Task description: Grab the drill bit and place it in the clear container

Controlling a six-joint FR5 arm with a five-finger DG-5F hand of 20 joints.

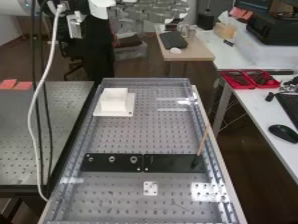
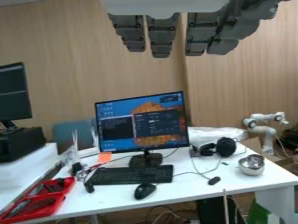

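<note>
Taking the middle of the perforated tabletop (image 1: 143, 135) as the dial's centre and its far end as 12 o'clock, the hand (image 1: 153, 16) hangs beyond the far edge at 12. A way down the tabletop runs between the white block (image 1: 114, 99) on its base plate (image 1: 128, 111) at 11 o'clock and the right side rail (image 1: 202, 112) towards 2. Flat black plates (image 1: 174, 165) lie crosswise from about 8 to 4, low enough to pass over. At 4 o'clock a thin stick (image 1: 202, 140) rises at a tilt, near the right rail, and blocks a low sweep there. Cables (image 1: 33, 115) hang at 9 o'clock, outside the left rail (image 1: 78, 142).
</note>
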